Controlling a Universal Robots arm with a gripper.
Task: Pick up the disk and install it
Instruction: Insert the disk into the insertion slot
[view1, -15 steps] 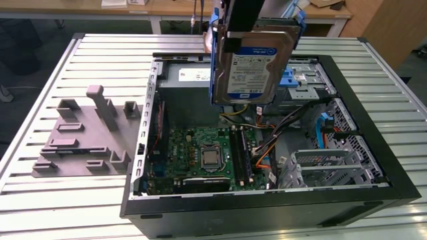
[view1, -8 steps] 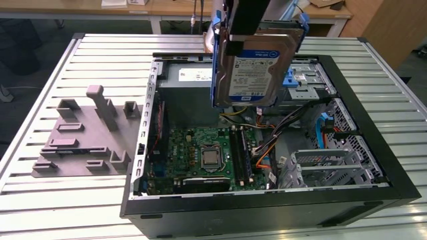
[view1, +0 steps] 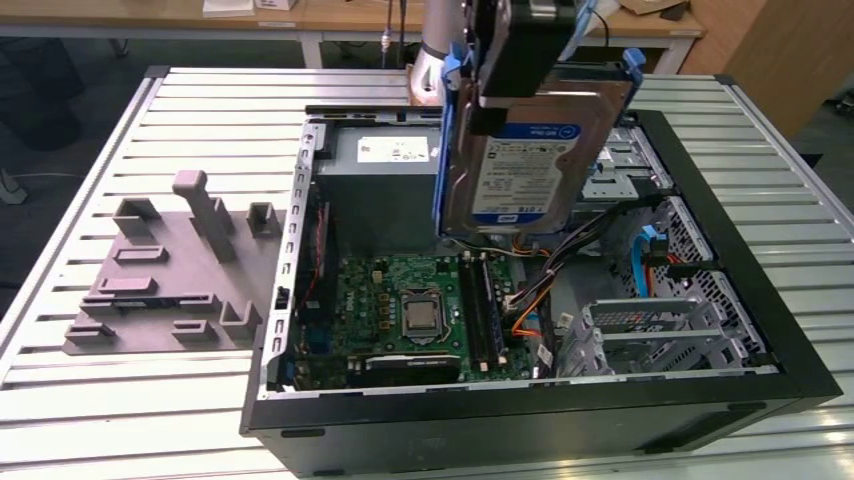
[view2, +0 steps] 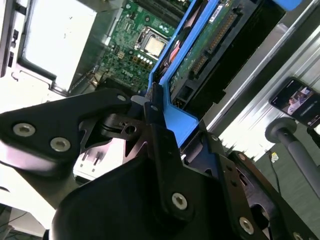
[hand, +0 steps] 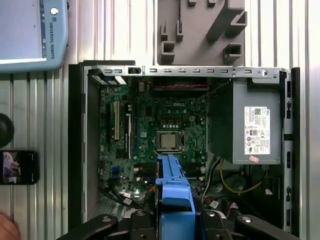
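My pincer (view2: 150, 107) is clamped on the disk (view1: 534, 150) by its blue bracket (hand: 172, 192), holding it upright in the air above the open computer case (view1: 747, 330). I judge it wise to keep the disk level and clear of the loose cables (view1: 527, 300)

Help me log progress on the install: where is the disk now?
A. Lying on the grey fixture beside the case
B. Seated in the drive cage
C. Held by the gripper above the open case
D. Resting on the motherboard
C: in the exterior view the gripper clamps the disk, which hangs upright in the air over the open case.
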